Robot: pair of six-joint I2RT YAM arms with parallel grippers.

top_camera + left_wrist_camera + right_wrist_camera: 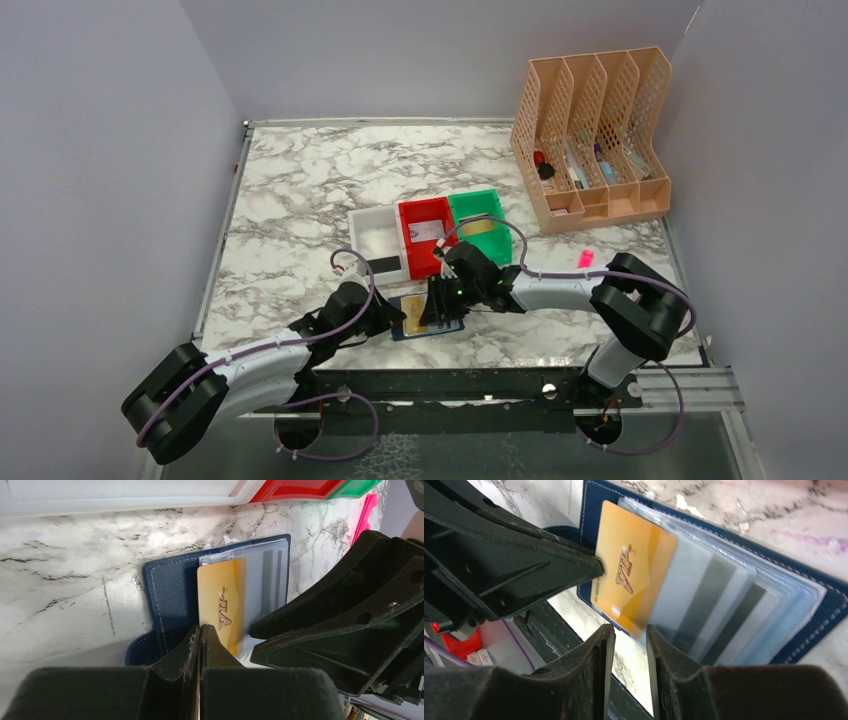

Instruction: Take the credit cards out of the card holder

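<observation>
The navy card holder (170,590) lies open on the marble table near its front edge; it also shows in the top view (402,335). A gold "VIP" card (222,600) sticks partway out of its clear sleeves (744,605), and grey and dark cards (714,595) sit inside other sleeves. My left gripper (200,628) is shut on the gold card's outer edge (629,575). My right gripper (630,630) is slightly open and empty at the sleeves' near edge, and one of its fingers (320,610) rests by the sleeve beside the gold card.
White (376,238), red (425,235) and green (480,222) bins stand just behind the card holder. A pink stick (585,259) lies to the right. A peach file organizer (592,135) stands at the back right. The table's front edge is right beside the holder.
</observation>
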